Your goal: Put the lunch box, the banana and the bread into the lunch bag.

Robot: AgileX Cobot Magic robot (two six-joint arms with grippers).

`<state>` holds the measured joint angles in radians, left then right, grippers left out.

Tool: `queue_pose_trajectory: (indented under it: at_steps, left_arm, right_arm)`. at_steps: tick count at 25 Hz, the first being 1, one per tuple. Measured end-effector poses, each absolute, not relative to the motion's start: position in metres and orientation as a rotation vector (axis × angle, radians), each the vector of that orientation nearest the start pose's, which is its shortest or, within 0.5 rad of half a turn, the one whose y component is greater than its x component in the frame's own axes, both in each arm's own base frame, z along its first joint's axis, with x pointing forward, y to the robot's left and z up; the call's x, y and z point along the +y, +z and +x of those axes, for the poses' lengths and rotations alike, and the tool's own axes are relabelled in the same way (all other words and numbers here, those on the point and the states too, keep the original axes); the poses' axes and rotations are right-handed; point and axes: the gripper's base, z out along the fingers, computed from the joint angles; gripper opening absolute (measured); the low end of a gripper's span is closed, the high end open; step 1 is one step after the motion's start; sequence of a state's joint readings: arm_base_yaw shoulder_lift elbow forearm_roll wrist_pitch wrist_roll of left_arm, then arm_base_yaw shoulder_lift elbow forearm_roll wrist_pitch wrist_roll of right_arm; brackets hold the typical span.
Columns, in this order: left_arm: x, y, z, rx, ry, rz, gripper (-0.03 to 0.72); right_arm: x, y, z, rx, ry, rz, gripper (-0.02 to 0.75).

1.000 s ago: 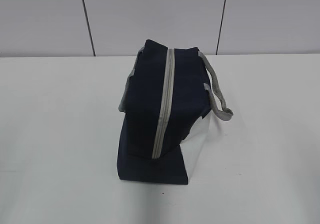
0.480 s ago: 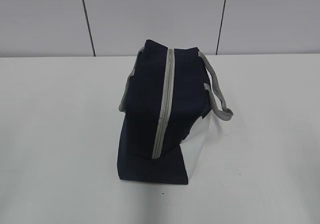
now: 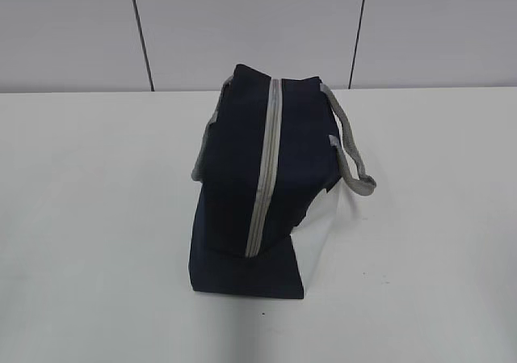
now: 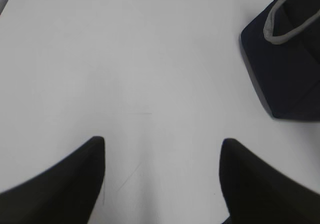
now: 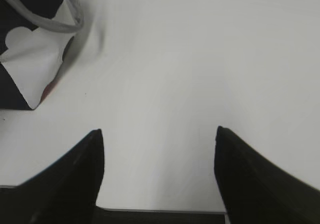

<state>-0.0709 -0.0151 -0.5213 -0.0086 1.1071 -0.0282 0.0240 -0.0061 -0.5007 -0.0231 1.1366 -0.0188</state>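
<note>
The navy lunch bag (image 3: 258, 185) stands in the middle of the white table with its grey zipper (image 3: 265, 169) closed along the top and grey handles (image 3: 349, 149) hanging at its sides. Its corner shows in the left wrist view (image 4: 285, 59) and its white side panel in the right wrist view (image 5: 35, 59). My left gripper (image 4: 162, 149) is open and empty over bare table, left of the bag. My right gripper (image 5: 157, 139) is open and empty near the table's front edge, right of the bag. The lunch box, banana and bread are out of view. Neither gripper shows in the exterior view.
The white table (image 3: 97, 217) spreads on both sides of the bag. A grey panelled wall (image 3: 242, 23) stands behind it. The table's front edge (image 5: 160, 211) lies just under my right gripper.
</note>
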Motion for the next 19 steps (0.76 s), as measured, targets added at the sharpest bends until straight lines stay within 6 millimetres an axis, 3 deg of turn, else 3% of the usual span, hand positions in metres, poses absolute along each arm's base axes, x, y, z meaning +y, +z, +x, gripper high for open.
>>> queue_pose_trajectory:
  at_steps: [19]
  left_arm:
    - [0.0001, 0.2792, -0.0118, 2.055, -0.072, 0.045, 0.462]
  right_arm:
    - [-0.0021, 0.271, -0.0112, 2.105, -0.027, -0.038, 0.51]
